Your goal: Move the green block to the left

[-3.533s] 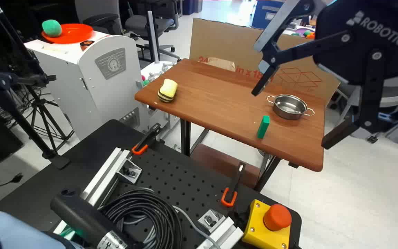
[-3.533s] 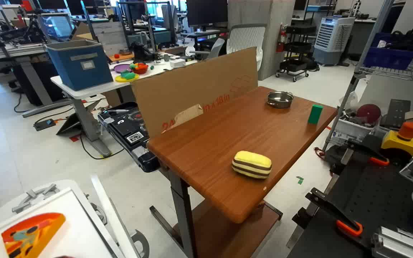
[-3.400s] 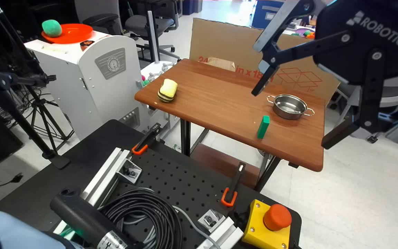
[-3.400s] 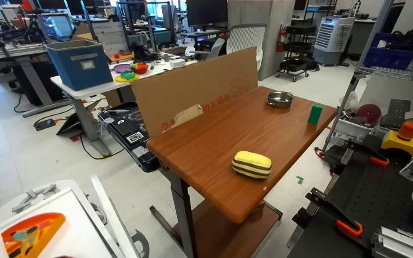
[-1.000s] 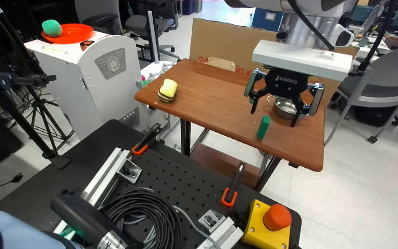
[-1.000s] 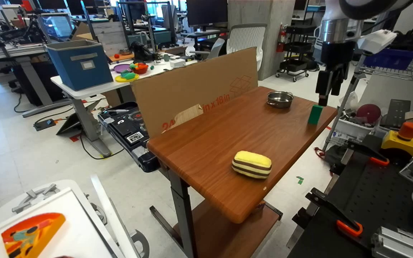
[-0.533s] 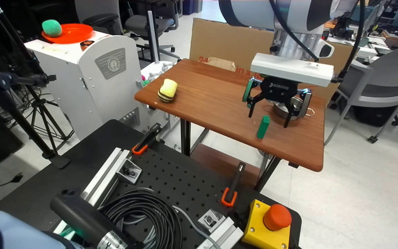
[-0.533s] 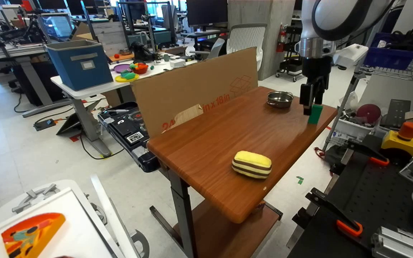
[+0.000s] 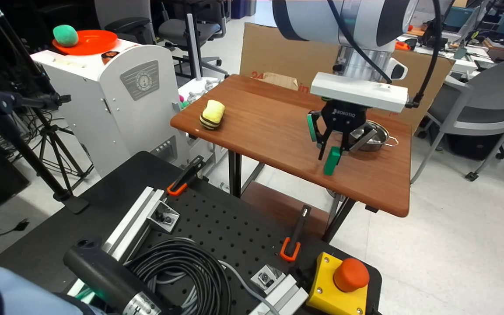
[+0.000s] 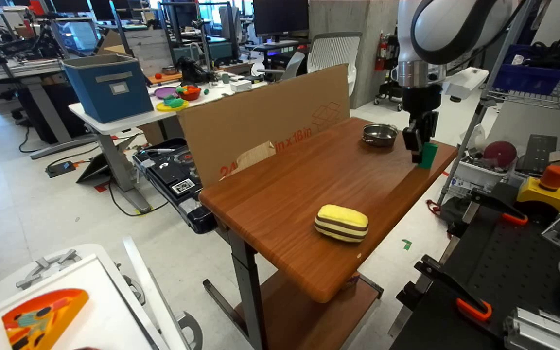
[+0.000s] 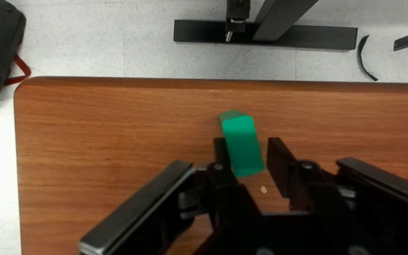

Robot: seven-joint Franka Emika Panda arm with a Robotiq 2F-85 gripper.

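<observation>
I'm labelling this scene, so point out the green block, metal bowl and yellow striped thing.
Green block (image 11: 243, 145), wrist view: on the bright face toward the camera.
Metal bowl (image 10: 383, 140), in an exterior view: on its outer wall.
Yellow striped thing (image 10: 341, 223), in an exterior view: on its striped side.

Table (image 10: 299, 204): brown, wood-grained. Block (image 11: 243, 147) near its long edge: green. Rounded object (image 10: 341, 223) near a corner: yellow, dark-banded. Bowl (image 10: 379, 135): silver. Gripper (image 9: 330, 158): black, white lettering (image 9: 344, 113).
</observation>
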